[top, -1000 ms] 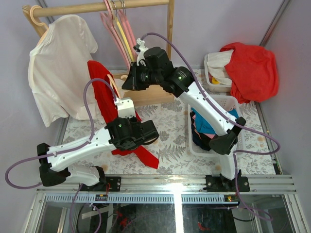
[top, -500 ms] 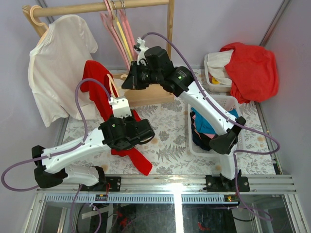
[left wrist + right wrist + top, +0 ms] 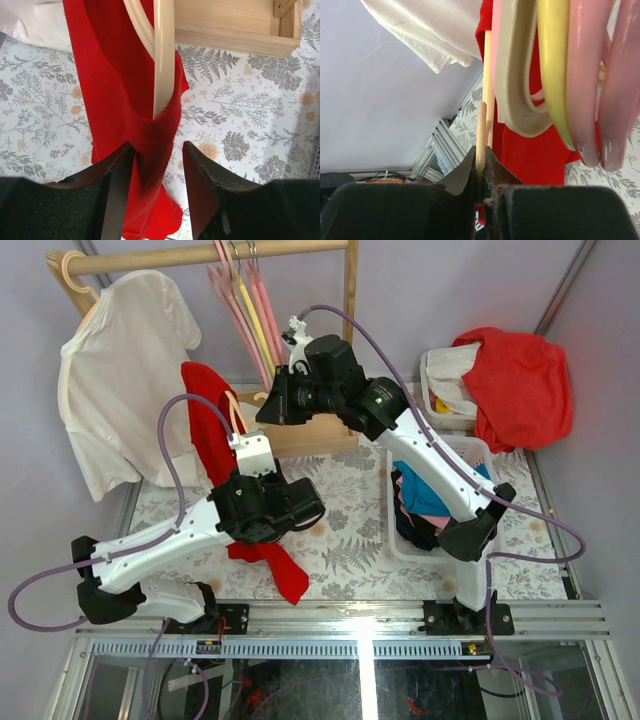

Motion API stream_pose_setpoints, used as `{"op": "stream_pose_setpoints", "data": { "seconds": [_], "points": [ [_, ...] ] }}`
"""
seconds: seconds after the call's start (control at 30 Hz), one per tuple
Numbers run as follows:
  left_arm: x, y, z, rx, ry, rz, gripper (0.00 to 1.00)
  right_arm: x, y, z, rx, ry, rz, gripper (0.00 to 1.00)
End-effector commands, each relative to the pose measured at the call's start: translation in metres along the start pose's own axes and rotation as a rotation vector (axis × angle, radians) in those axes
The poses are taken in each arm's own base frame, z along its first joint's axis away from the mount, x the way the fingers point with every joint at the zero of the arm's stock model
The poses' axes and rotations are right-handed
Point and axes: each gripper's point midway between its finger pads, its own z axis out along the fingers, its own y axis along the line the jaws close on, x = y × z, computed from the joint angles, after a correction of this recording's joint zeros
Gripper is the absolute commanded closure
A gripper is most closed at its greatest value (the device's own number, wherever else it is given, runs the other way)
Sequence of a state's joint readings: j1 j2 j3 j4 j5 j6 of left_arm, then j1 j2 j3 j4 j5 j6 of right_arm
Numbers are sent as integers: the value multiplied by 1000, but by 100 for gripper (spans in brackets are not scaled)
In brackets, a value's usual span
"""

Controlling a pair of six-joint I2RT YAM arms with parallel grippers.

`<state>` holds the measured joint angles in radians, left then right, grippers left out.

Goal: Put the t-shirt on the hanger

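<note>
Your left gripper (image 3: 157,149): jaws parted, the red t-shirt (image 3: 110,100) hanging between them, against the left finger (image 3: 117,175), clear of the other. The shirt is draped over one arm of the pale wood hanger (image 3: 163,55), above the floral table (image 3: 240,125). Your right gripper (image 3: 481,160): jaws clenched on the hanger's hook, beside the yellow hanger (image 3: 552,65) and pink hangers (image 3: 615,100)

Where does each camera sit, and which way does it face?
Top external: overhead behind the near edge, looking down at the table; left arm and right arm show.
Left wrist: looks past its open left gripper at the t-shirt and the hanger.
Right wrist: looks past the right gripper, shut on the hanger, toward the pink hangers.
All show the t-shirt.
</note>
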<state>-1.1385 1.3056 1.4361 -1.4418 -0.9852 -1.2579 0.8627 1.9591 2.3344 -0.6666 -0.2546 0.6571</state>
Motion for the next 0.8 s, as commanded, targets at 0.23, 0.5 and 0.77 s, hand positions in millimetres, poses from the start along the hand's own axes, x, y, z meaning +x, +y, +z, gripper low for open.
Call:
{"op": "stream_pose_setpoints", "data": {
  "seconds": [0.23,0.5,0.77],
  "points": [
    [-2,3,12,-65,-48,46,58,-43,37,-56,-114,-138,-53,100],
    [-7,3,13,-71,-59,47,75,-41,37,-54,-130,-126,-48,100],
    [-13,14,13,-78,-66,30,100,-37,40,-50,-165,-109,-35,100]
  ]
}}
